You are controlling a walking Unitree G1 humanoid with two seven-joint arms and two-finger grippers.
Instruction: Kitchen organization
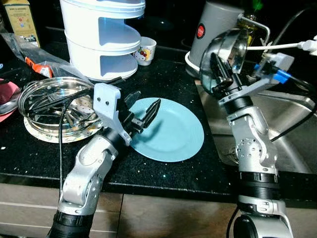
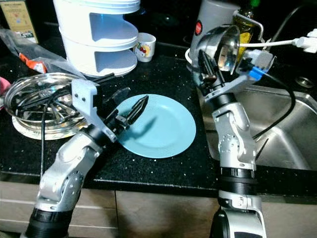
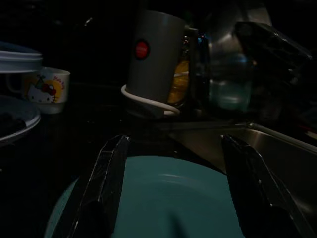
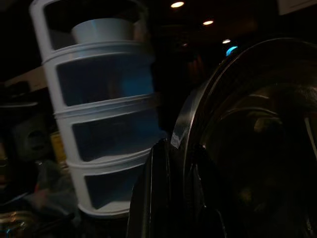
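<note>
The right gripper [image 1: 216, 69] is raised above the right end of the black counter [image 1: 163, 173], by the edge where it meets the sink [image 1: 290, 129], and it carries a steel bowl [image 1: 225, 57] tipped on its side, its hollow facing right, toward the sink. The 2 black fingers are clamped on the bowl's rim, 1 inside and 1 outside; the right wrist view shows the rim [image 4: 190, 124] running between them. Held this way, on edge and clear of the counter, the bowl looks ready to be carried rather than set down here, probably toward the other steel dishes or the sink, though which I cannot tell.

The left gripper [image 1: 143, 114] sits low over the left rim of a blue plate [image 1: 173, 131], which lies flat near the front edge of the counter, about midway along it. Its jaws stand wide apart and hold nothing; in the left wrist view the 2 fingers [image 3: 106, 178] frame the plate [image 3: 173, 203] with blue showing between them. My guess is it is lining up to take the plate by its rim; the fingertips are still clear of the surface, and do not touch it.

At the left end of the counter a steel dish [image 1: 57, 101] with utensils in it rests on a white plate. Toward the back edge stand a white tiered rack [image 1: 106, 37], a small printed cup [image 1: 145, 49] just beside it, and a grey canister [image 1: 213, 25] near the sink's back corner
</note>
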